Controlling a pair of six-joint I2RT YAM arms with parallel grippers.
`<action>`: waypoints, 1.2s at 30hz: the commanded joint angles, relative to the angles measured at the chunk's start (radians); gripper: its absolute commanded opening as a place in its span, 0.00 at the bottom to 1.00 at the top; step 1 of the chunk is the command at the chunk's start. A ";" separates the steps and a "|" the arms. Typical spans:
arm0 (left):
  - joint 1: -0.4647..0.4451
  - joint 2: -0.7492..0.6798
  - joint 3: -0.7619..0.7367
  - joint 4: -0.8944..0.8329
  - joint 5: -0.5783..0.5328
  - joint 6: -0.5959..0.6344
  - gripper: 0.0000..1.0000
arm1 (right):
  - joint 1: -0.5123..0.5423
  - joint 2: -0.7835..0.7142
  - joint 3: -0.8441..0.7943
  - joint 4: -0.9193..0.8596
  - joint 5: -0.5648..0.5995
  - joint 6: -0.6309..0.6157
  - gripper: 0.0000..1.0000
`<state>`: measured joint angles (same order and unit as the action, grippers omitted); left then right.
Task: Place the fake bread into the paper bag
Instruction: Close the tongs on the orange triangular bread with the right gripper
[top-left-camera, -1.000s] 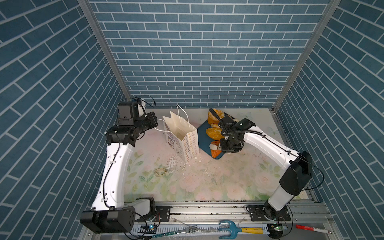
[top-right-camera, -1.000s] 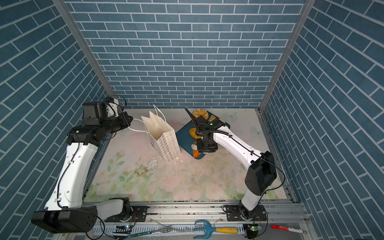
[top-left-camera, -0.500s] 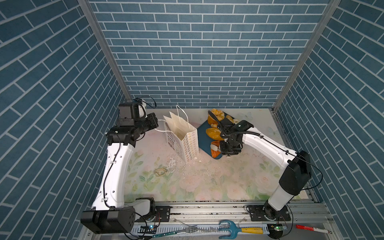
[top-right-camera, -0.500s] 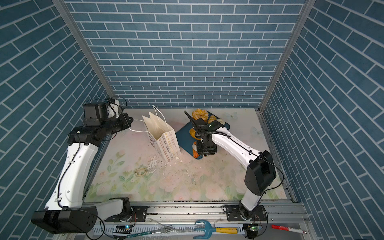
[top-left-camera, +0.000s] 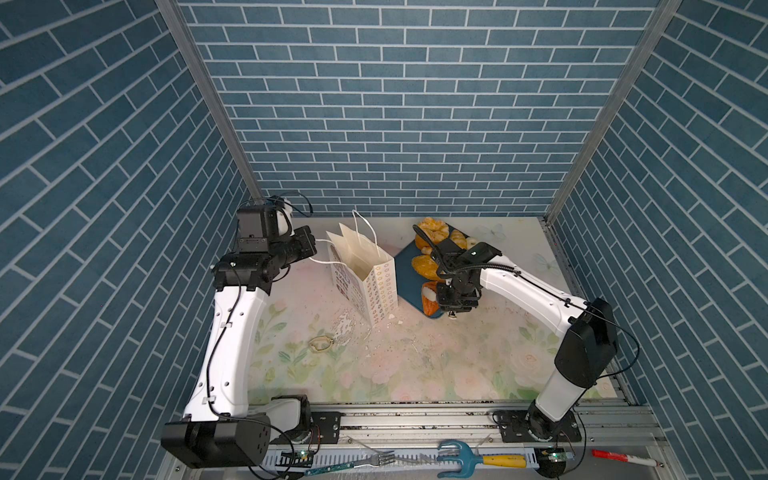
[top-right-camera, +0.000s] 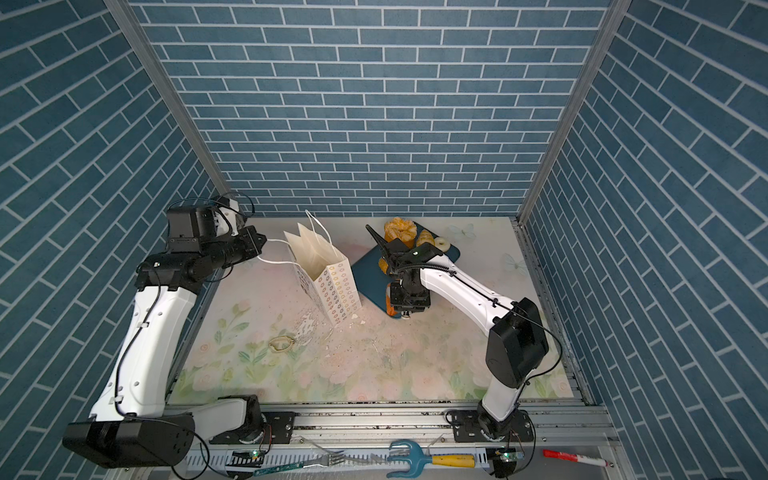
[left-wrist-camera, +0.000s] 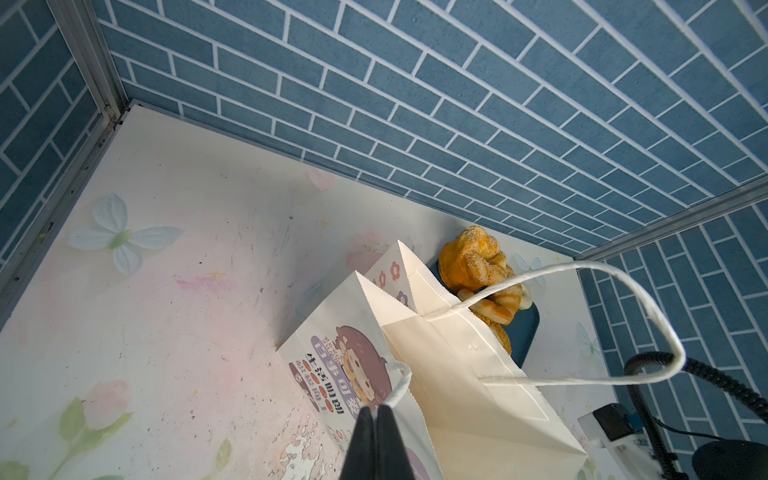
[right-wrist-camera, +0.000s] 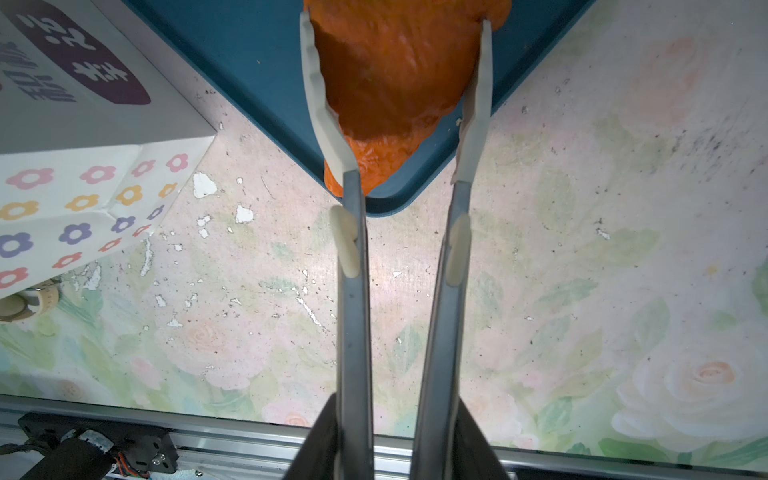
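The white paper bag (top-left-camera: 365, 274) (top-right-camera: 328, 274) (left-wrist-camera: 457, 374) stands open left of the dark teal tray (top-left-camera: 409, 266) (right-wrist-camera: 257, 62). My left gripper (top-left-camera: 313, 249) (left-wrist-camera: 376, 409) is shut on one of the bag's cord handles and holds it out to the left. My right gripper (top-left-camera: 455, 305) (right-wrist-camera: 397, 419) is shut on metal tongs. Their white tips (right-wrist-camera: 316, 83) press both sides of the orange triangle of fake bread (right-wrist-camera: 395, 70) (top-left-camera: 430, 299) at the tray's near corner. An oval loaf (top-left-camera: 424, 266), a sugar-dusted cake (top-left-camera: 432, 230) (left-wrist-camera: 471, 262) and a small white ring (top-left-camera: 471, 241) lie on the tray.
A small yellowish ring (top-left-camera: 320, 343) and white flakes lie on the floral table in front of the bag. Blue brick walls close three sides. A fork, a blue rake tool (top-left-camera: 461, 459) and a red marker (top-left-camera: 619, 455) lie along the front rail.
My right arm has shifted slightly towards the tray's near corner and the tongs have narrowed onto the orange triangle. The left arm and bag have not moved.
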<state>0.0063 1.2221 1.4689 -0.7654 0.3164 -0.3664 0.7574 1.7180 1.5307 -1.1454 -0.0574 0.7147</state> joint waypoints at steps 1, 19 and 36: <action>0.001 -0.016 -0.015 0.001 0.012 0.016 0.04 | 0.005 -0.043 -0.011 -0.005 -0.007 0.009 0.32; 0.001 -0.035 -0.021 0.007 0.012 0.010 0.05 | 0.038 -0.160 -0.020 -0.033 -0.009 -0.017 0.25; 0.001 -0.035 -0.021 0.011 0.007 -0.003 0.05 | 0.044 -0.209 0.018 -0.052 0.075 -0.088 0.22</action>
<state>0.0063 1.1984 1.4574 -0.7631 0.3191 -0.3702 0.7967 1.5566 1.5101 -1.1805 -0.0372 0.6605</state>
